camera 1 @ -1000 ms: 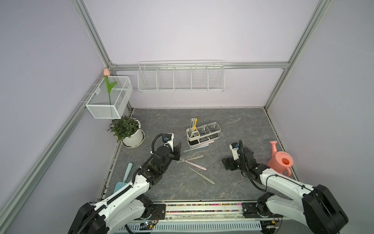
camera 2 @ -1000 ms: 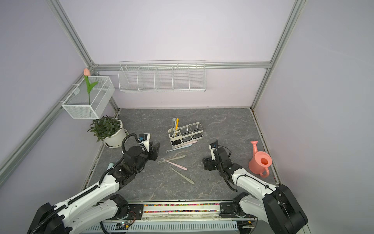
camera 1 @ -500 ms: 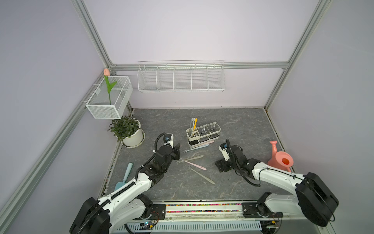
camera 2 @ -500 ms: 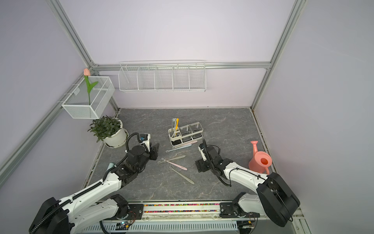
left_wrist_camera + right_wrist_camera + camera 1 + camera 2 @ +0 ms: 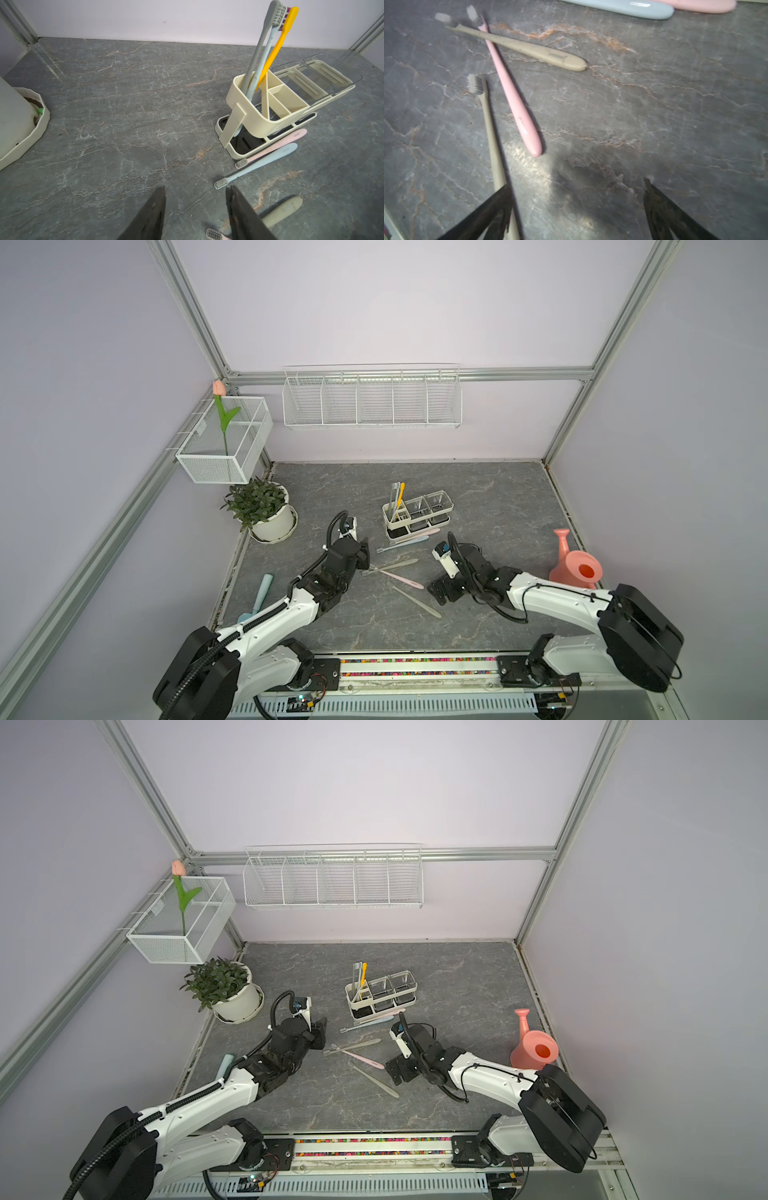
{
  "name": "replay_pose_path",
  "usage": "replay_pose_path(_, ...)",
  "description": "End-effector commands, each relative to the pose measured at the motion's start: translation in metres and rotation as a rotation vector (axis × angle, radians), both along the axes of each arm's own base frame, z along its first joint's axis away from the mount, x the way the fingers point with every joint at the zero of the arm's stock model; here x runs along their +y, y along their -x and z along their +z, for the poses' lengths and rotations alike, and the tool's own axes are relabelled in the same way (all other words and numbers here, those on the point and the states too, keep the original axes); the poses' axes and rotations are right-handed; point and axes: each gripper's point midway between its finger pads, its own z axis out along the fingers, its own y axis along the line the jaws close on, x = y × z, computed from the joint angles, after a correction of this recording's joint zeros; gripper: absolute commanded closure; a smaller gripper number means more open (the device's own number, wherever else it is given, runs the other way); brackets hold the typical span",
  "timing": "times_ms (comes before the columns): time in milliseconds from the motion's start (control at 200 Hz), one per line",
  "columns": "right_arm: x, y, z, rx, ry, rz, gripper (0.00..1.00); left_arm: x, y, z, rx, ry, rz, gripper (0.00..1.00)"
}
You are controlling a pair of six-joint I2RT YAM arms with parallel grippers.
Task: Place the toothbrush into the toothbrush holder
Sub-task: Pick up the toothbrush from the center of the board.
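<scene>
While three standing toothbrushes [image 5: 259, 45], grey, pale blue and yellow, lean in the divided cream compartment of the toothbrush holder [image 5: 417, 514], five more lie flat on the grey marbled table [image 5: 498, 497]. A pale pink toothbrush [image 5: 278, 143] rests against the holder's dark base, with a light blue toothbrush [image 5: 261, 162] just beside it. Nearer the robot, a beige toothbrush [image 5: 519, 47] crosses over a pink toothbrush [image 5: 510, 89] close to their bristle ends. A second beige toothbrush [image 5: 492, 133] lies apart from them. Its handle runs beside one finger of the right gripper [image 5: 577, 184], whose jaws are spread wide over bare table and hold nothing. The left gripper [image 5: 196, 188] hovers near the crossed pair's bristle ends, its jaws partly apart and empty. A potted plant [image 5: 259, 506] stands at the table's left edge and a pink watering can [image 5: 575, 568] at its right edge. Two white wire baskets hang on the walls.
</scene>
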Motion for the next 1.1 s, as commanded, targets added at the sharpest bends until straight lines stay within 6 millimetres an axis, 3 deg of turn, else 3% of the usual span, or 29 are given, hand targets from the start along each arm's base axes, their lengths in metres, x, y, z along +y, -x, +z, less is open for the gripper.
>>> replay_pose_path(0,0.01,0.007,0.006,0.022,0.001,0.002,0.02,0.003,-0.003,0.005,-0.001,0.023,0.049,0.49)
replay_pose_path(370,0.029,0.03,0.007,0.06,0.007,0.015,0.15,0.008,-0.003,0.003,0.006,0.02,0.078,0.48)
replay_pose_path(655,0.023,0.034,-0.016,0.057,0.198,0.011,0.21,0.01,-0.004,0.0,0.018,0.01,0.098,0.48)
replay_pose_path(865,0.032,0.042,-0.022,0.057,0.246,0.05,0.25,0.01,-0.004,0.0,0.021,0.019,0.096,0.48)
replay_pose_path(1095,0.028,0.048,-0.027,0.078,0.286,0.046,0.25,0.007,-0.002,0.004,0.018,0.05,0.084,0.48)
